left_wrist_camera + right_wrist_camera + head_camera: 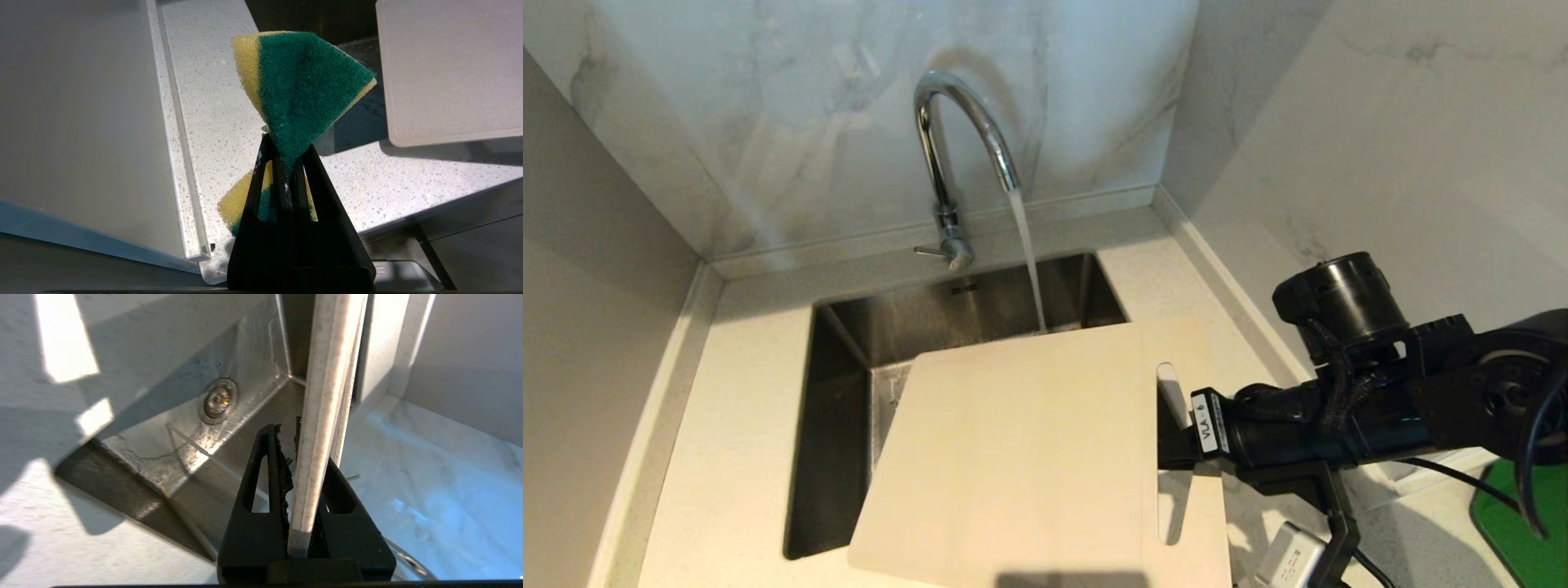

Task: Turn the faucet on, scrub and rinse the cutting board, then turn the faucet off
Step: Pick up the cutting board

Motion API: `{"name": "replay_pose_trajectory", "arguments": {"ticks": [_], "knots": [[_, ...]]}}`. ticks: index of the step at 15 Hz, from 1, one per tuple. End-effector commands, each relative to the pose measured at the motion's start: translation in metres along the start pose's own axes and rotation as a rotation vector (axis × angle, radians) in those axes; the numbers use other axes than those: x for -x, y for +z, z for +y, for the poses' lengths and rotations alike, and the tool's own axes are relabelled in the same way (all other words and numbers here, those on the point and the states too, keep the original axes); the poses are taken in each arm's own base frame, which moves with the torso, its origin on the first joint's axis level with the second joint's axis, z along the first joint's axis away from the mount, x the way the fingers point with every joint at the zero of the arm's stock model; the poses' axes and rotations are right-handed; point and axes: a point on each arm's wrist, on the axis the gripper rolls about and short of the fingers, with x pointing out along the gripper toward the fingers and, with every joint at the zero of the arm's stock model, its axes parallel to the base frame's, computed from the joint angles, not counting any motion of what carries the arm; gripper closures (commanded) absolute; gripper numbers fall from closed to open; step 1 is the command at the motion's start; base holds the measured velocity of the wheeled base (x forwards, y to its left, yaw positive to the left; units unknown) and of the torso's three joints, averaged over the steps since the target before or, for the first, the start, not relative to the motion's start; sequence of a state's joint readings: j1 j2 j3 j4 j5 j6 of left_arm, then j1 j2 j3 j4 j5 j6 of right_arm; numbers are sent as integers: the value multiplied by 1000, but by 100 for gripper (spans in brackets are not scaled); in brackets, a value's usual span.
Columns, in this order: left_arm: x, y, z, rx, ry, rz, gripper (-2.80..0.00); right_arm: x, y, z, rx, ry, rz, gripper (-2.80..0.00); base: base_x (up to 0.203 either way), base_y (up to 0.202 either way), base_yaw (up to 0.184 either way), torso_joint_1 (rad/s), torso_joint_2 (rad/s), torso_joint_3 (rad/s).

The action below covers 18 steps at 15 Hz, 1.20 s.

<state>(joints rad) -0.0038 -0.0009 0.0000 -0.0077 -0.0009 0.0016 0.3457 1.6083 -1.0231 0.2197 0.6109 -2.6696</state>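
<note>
The chrome faucet [947, 163] is running, and its stream [1029, 261] drops into the sink right at the far edge of the cutting board [1029, 457]. This pale beige board hangs tilted over the sink's right half. My right gripper [1176, 441] is shut on the board's handle end beside the slot cutout. In the right wrist view the board [327, 396] runs edge-on between the shut fingers of the right gripper [300, 457]. My left gripper [286, 159], outside the head view, is shut on a green and yellow sponge [302, 90] above the counter, near a corner of the board [449, 73].
The steel sink [849, 392] is set into a speckled counter [735, 441], and its drain [216, 401] shows below the board. Marble walls close in at the back and right. A green mat [1515, 523] lies on the counter at the right.
</note>
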Motion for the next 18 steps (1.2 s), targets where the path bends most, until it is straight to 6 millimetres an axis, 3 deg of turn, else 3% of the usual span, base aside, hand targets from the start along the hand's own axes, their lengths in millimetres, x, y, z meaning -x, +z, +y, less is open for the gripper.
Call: {"name": "replay_pose_trajectory", "arguments": {"ticks": [1, 18], "knots": [[0, 0, 0, 0, -1, -1, 0, -5, -3, -2, 21, -7, -10, 0, 0, 0, 0, 0, 0, 0], [0, 0, 0, 0, -1, -2, 0, -31, -48, -5, 105, -36, 31, 0, 0, 0, 0, 0, 0, 0]]}}
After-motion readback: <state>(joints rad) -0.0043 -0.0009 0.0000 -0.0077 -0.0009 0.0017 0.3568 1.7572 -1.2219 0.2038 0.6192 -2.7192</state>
